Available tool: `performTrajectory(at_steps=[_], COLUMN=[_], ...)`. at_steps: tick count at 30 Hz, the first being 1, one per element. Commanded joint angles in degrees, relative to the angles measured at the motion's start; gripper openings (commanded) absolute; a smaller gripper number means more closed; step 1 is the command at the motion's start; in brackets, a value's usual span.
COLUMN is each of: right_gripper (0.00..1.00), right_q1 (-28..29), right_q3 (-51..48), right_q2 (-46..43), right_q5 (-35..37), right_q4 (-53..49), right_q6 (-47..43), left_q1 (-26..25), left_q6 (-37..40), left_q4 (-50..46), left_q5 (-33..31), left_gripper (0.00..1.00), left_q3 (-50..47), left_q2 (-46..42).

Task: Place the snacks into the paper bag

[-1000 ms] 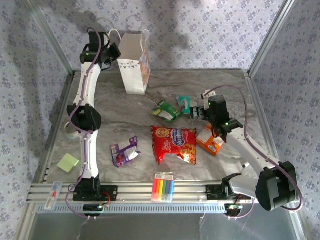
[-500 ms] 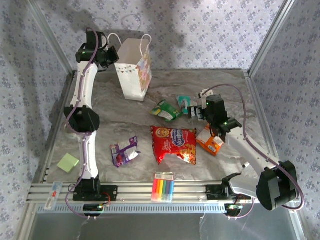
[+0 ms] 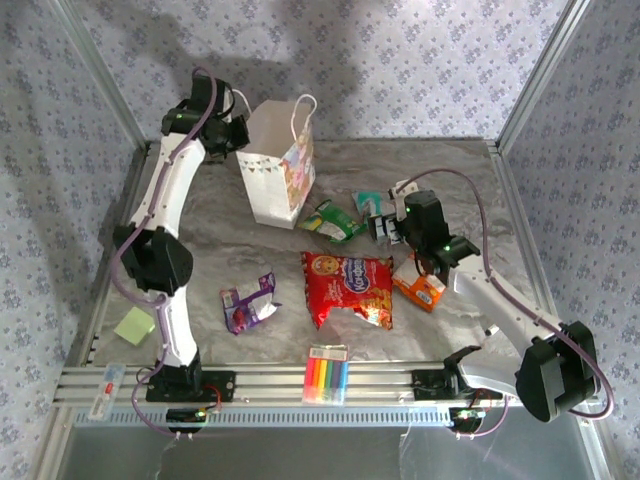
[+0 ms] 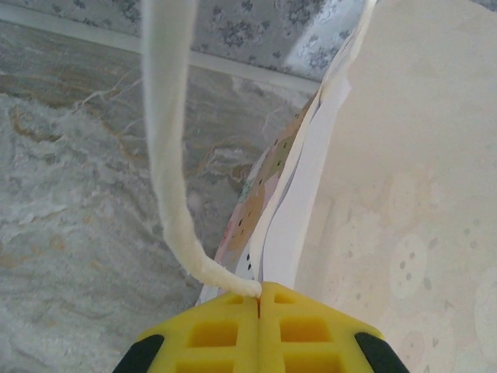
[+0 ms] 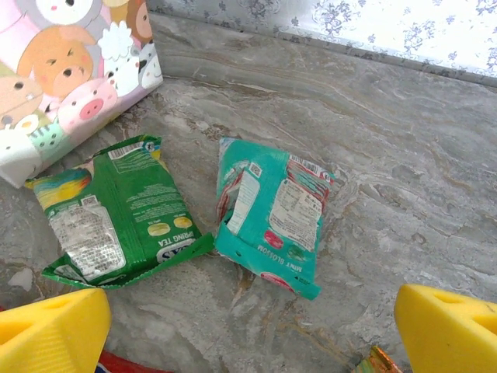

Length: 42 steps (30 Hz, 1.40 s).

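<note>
Grey-veined marble-pattern sheet formed the table (image 3: 450, 170) surface. Aluminium rails (image 3: 280, 385) ran along the near edge, and slanted aluminium posts rose at the far corners. Pale wallpaper (image 3: 400, 60) with a small blue floral print covered the enclosure on the left, far and right sides.

The paper bag (image 3: 280, 180) stood tilted at the far left of the table, its mouth open upward. The left gripper (image 3: 237, 135) was at the bag's left rim. In the left wrist view, the left gripper's (image 4: 258, 299) yellow jaws were pressed together on the rim of the bag (image 4: 404, 194), with the white cord handle (image 4: 167, 155) running into the same pinch.

The right gripper (image 3: 385, 225) hung over the far right-centre of the table. In the right wrist view its (image 5: 248, 322) jaws stood wide apart and held nothing. Below them lay the green packet (image 5: 116, 210) and the teal packet (image 5: 272, 214), just beside each other, with the printed side of the bag (image 5: 70, 70) to the far left.

Positions on the table:
- Green packet (image 3: 333, 221) and teal packet (image 3: 368, 207): just right of the bag.
- Red packet (image 3: 347, 288): centre.
- Orange packet (image 3: 420, 288): right of the red packet, partly under the right arm.
- Purple packet (image 3: 248, 303): left of the red packet.
- Marker pack (image 3: 327, 375): on the near rails.
- Green sticky note (image 3: 135, 326): near-left edge.
</note>
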Motion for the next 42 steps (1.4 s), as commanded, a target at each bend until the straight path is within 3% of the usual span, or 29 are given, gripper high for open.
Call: performTrajectory(at_steps=[1,9,22,28,32,42], right_gripper=[0.96,0.96,0.97,0.97,0.98,0.98], right_q1=[0.6,1.6,3.0,3.0,3.0,3.0], right_q3=[1.7,1.4,0.4,0.9,1.1,1.0], right_q2=[-1.9,-2.4,-3.0,-3.0,-3.0,-3.0], right_q5=[1.2,1.1,1.3,0.5,0.3,-0.4], right_q4=[-1.2,-1.5,-0.8,-2.3,-2.3,-2.8], right_q6=[0.7,1.0,2.0,1.8,0.9,0.8], left_q1=[-0.6,-0.7,-2.3,-4.5,-5.5,-7.2], left_q6=[0.7,-1.8,-6.7,-9.6,-12.9,-15.2], left_q4=[2.3,7.3,4.9,5.7,5.3,5.4], left_q5=[-4.9,-8.1,-7.2,-7.4,-8.8,-6.8], left_gripper=[0.00,0.00,0.06,0.15,0.34,0.37], left_q3=[-5.9,-22.6,-30.5,-35.3,-37.3,-36.3], left_q2=[-6.5,-17.8,-25.7,-29.3,-31.0,-33.0])
